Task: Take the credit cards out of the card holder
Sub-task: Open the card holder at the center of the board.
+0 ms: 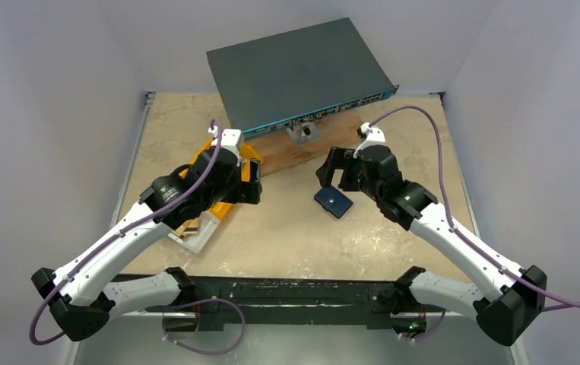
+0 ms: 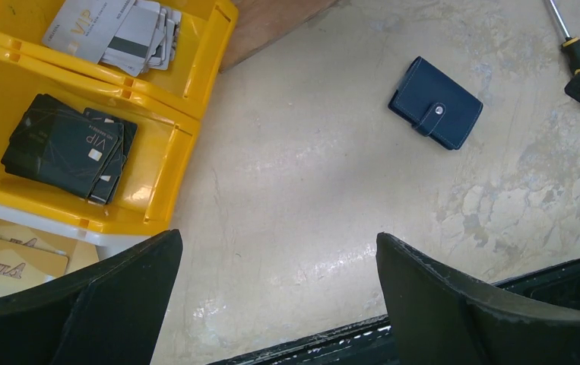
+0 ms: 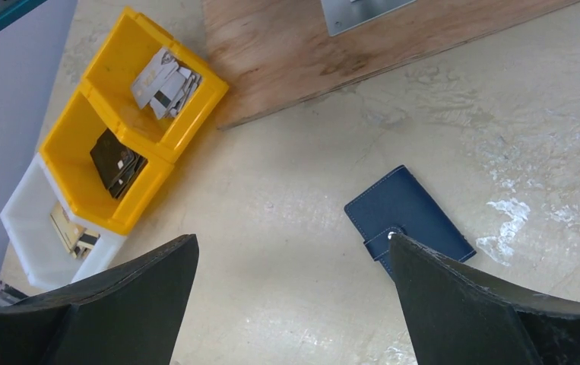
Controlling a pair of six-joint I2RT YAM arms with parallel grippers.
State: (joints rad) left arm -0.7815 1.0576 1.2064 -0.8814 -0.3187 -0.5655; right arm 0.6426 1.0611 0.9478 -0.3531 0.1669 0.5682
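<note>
The card holder [image 1: 333, 201] [image 2: 435, 103] [image 3: 404, 209] is a dark navy folding wallet lying flat and closed on the pale tabletop, its tab fastened by a small pale stud. The credit cards are hidden, since the holder is shut. My right gripper [image 1: 331, 173] [image 3: 293, 239] hovers open just left of and above the holder; its right finger [image 3: 454, 304] overlaps the holder's near corner in the right wrist view. My left gripper [image 1: 254, 182] [image 2: 277, 237] is open with nothing between its fingers, well to the left of the holder beside the bins.
Two yellow bins [image 2: 188, 114] [image 3: 131, 72] hold stacks of grey and black cards, and a white bin [image 3: 24, 220] holds tan ones. A wooden board [image 3: 286, 53], a metal bracket [image 1: 304, 133] and a grey network switch [image 1: 294, 72] stand behind. A screwdriver [image 2: 568, 34] lies at far right.
</note>
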